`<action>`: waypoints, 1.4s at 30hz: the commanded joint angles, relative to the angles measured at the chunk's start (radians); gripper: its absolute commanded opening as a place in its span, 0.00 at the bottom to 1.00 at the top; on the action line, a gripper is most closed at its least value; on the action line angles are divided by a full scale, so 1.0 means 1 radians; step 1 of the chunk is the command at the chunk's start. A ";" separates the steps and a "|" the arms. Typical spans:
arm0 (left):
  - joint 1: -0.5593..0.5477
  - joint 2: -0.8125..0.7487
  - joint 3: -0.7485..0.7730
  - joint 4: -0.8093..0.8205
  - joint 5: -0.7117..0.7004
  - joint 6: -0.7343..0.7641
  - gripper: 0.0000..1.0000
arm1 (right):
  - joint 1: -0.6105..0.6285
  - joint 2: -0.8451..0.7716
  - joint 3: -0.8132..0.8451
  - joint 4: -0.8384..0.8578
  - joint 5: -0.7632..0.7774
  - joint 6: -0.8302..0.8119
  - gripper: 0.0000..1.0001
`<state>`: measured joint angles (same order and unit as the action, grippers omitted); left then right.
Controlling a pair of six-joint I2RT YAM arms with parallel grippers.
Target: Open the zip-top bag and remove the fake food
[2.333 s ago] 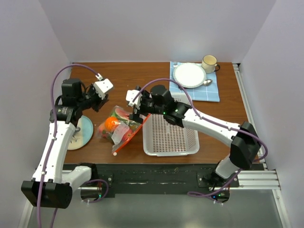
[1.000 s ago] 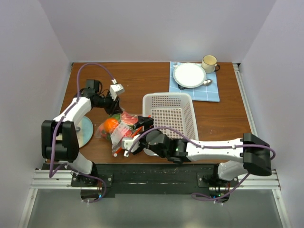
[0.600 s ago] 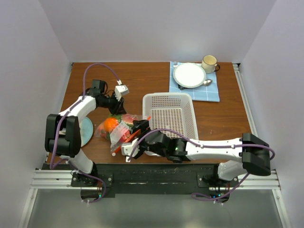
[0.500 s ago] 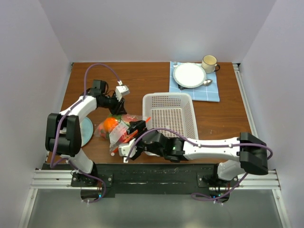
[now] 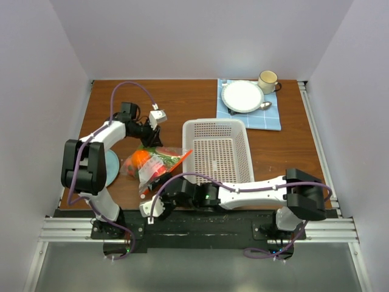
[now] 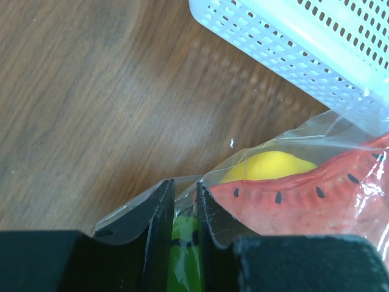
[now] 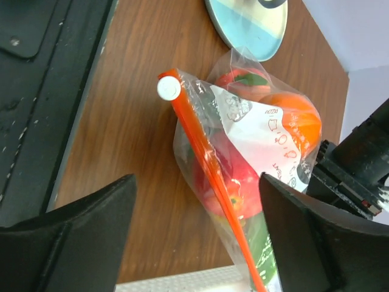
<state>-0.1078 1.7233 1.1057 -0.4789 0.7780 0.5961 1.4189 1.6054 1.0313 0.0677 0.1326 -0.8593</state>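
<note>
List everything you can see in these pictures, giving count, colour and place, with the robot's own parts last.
table: one, brown wood, under everything.
basket: one, white, perforated, mid-table.
zip-top bag: one, clear with an orange zip strip, lying left of the basket.
fake food: several pieces, orange, red, yellow, green, inside the bag; exact count unclear.
small plate: one, blue-green, left of the bag.
cloth: one, blue, far right corner.
white plate: one, on the cloth.
cup: one, cream, on the cloth behind the white plate.
spoon: one, silvery, beside the white plate.
left gripper: black, slightly open at the bag's far edge.
right gripper: black, open, facing the bag's zip strip.
</note>
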 commanded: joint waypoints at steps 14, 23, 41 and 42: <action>-0.006 -0.077 -0.009 -0.041 0.047 0.065 0.27 | -0.086 0.168 0.139 0.279 0.065 0.051 0.18; 0.160 -0.225 0.083 -0.032 0.121 0.024 0.78 | -0.276 0.116 0.256 0.182 -0.008 0.209 0.00; 0.474 -0.189 0.166 -0.837 0.673 0.770 1.00 | -0.469 0.248 0.599 0.000 -0.261 0.503 0.00; 0.474 -0.192 0.151 -0.837 0.681 0.777 1.00 | -0.472 0.258 0.616 -0.015 -0.269 0.508 0.00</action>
<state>0.3664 1.5700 1.3041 -1.1645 1.3396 1.1595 0.9535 1.8462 1.5311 0.0914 -0.0586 -0.4320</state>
